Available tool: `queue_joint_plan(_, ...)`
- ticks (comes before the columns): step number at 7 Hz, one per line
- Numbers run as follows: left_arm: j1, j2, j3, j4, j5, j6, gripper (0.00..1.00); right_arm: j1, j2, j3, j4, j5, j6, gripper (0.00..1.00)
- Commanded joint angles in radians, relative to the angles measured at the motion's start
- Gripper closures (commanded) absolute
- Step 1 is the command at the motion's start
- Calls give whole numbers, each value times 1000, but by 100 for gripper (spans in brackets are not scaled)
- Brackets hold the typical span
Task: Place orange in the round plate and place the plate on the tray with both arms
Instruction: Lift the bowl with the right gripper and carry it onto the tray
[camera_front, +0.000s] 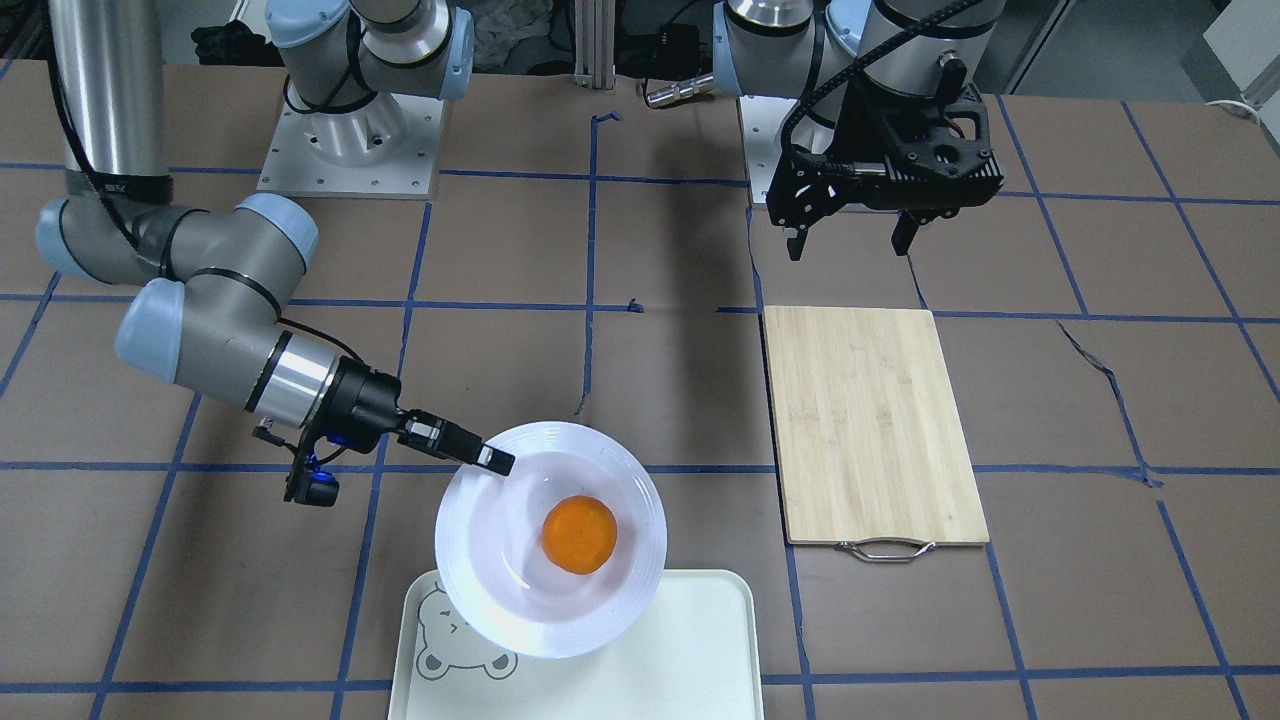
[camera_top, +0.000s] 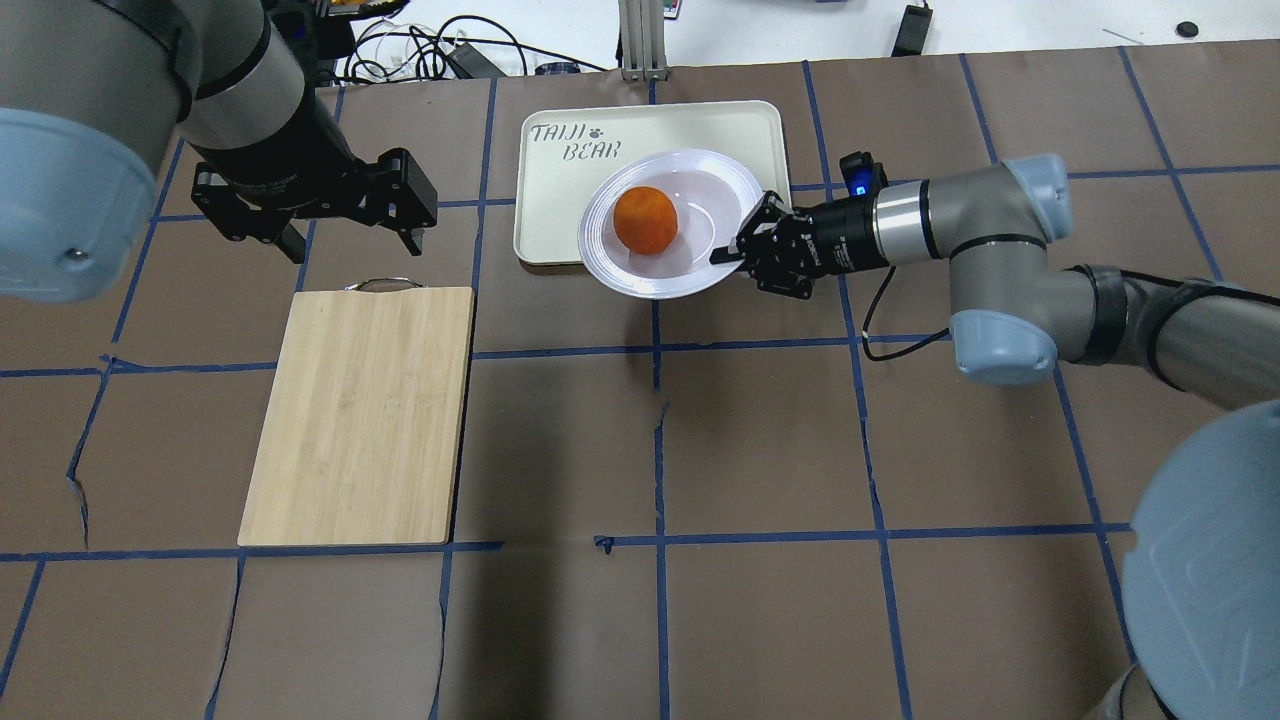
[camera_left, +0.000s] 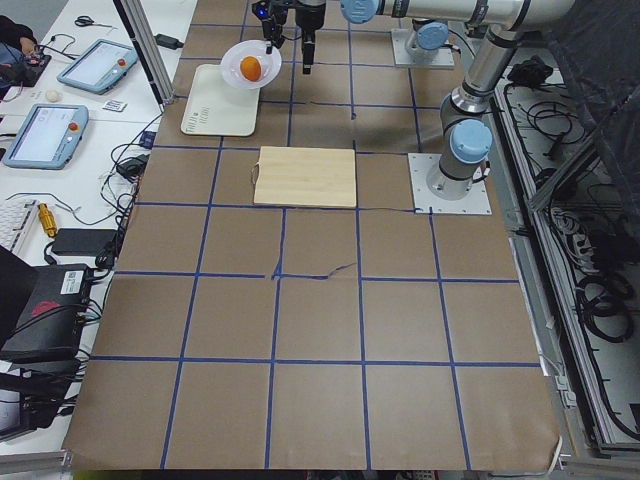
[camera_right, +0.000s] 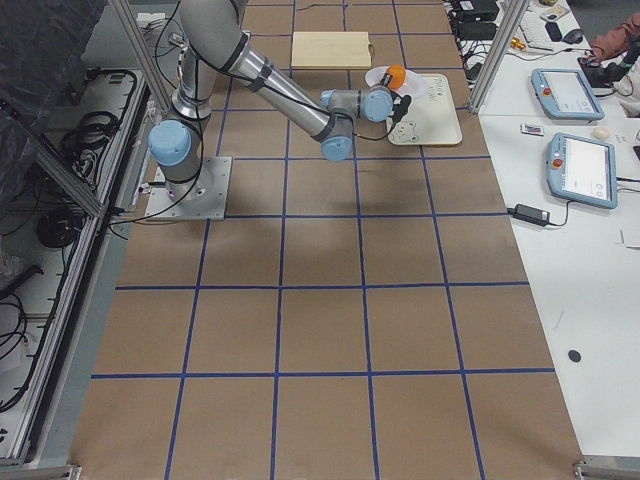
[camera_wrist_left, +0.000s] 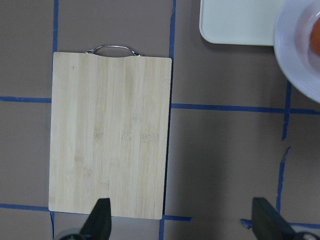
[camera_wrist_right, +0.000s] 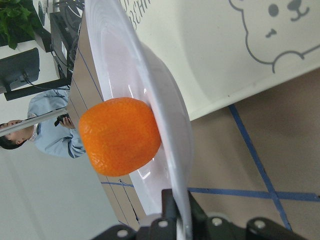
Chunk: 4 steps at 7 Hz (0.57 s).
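The orange (camera_front: 578, 535) (camera_top: 645, 220) (camera_wrist_right: 120, 136) lies in the sunken centre of the white round plate (camera_front: 500, 600) (camera_top: 610, 262) (camera_wrist_right: 145, 75). My right gripper (camera_front: 495, 461) (camera_top: 728, 255) (camera_wrist_right: 177, 210) is shut on the plate's rim, arm stretched low. It holds the plate partly over the cream tray (camera_front: 680, 650) (camera_top: 560, 200) (camera_wrist_right: 220, 55) and partly past the tray's edge, seemingly lifted off it. My left gripper (camera_front: 850, 243) (camera_top: 355, 245) (camera_wrist_left: 182, 222) hangs open and empty above the table, near the cutting board's handle end.
A bamboo cutting board (camera_front: 870, 420) (camera_top: 360, 415) (camera_wrist_left: 110, 135) with a metal handle lies flat on the left arm's side, a short way from the tray. Blue tape lines cross the brown table. A person (camera_wrist_right: 30, 130) sits beyond the table's far edge.
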Motion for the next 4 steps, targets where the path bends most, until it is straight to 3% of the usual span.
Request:
queue_joint_plan(1,2,0,0,1,0,0,0,2,183,-203,23,69,-38,91)
queue_joint_plan(4,2,0,0,-1,0,0,0,6,233,-217,23,80,-101,92)
